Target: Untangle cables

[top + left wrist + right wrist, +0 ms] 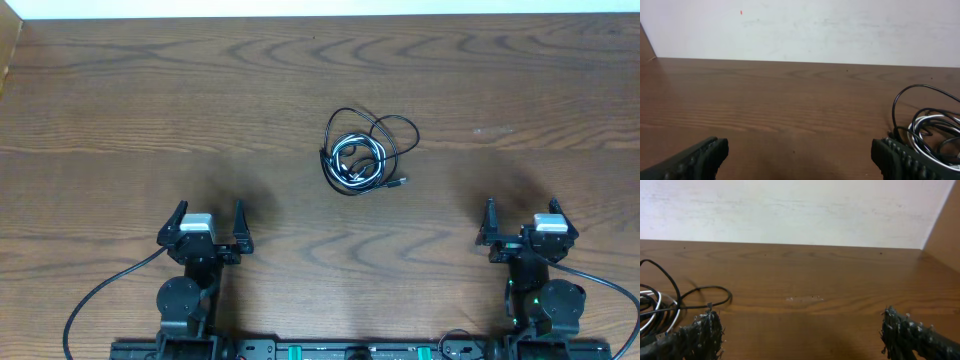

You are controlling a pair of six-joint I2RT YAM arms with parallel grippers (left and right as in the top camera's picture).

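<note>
The cables (362, 154) lie in one tangled coil of thin black and white wire on the wooden table, a little above its middle in the overhead view. The same cables (930, 125) show at the right edge of the left wrist view and, as cables (665, 305), at the left edge of the right wrist view. My left gripper (208, 222) rests near the front left, open, with bare wood between its fingers (700, 157). At the front right my right gripper (523, 222) is open too, nothing between its fingers (702, 332). Both grippers are well short of the coil.
The wooden table (150, 110) runs back to a white wall (815, 30). A brown panel (945, 225) stands at the far right edge. Thick black cords (100, 295) curve outward from both grippers' wrists.
</note>
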